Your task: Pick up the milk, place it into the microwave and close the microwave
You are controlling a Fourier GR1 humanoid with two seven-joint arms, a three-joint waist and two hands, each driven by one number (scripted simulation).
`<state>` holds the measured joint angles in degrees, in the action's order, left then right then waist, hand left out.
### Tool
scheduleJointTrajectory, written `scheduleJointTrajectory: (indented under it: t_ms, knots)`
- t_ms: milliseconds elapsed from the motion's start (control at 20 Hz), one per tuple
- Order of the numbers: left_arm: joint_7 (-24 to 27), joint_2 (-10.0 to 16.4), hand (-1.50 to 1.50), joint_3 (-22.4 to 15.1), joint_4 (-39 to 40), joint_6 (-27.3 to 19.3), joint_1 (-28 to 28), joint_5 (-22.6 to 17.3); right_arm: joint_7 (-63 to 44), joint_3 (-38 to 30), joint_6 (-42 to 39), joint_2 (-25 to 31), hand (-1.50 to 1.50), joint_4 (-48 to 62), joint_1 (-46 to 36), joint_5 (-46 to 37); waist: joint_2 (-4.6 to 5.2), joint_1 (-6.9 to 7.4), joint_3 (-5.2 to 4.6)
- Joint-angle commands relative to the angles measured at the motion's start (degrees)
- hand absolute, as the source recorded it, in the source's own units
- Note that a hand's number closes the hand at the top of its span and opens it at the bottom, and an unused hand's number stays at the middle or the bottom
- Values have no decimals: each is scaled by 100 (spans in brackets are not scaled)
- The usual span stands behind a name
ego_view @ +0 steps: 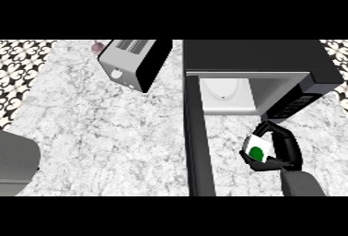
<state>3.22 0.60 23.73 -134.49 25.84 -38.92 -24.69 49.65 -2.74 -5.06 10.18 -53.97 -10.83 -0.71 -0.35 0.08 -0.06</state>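
The milk is a small white carton with a green mark, held just in front of the microwave's opening, to the right of its door. My right hand is curled round it, fingers and thumb wrapping the carton and leaving most of its face in view. The black microwave stands at the upper right with its door swung fully open toward me, showing a pale interior. My left hand does not show; only a grey forearm appears at the left edge.
A silver and black toaster stands tilted at the upper middle, with a small reddish thing behind it. The marble counter stretches across the left and middle. The open door edge runs down the middle like a wall.
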Motion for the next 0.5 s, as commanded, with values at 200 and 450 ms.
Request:
scheduleJointTrajectory:
  t_ms: [200, 450]
  knots:
    - [-156, -57, -150, 150, -165, 30, 141, -373, -1573, 266, 732, -355, 150, -1286, -414, -216, 22, 20, 3]
    - [-216, -37, -150, 333, -118, 182, 200, -541, -1956, 319, 1244, -473, 150, -1135, -898, -636, 32, 52, 6]
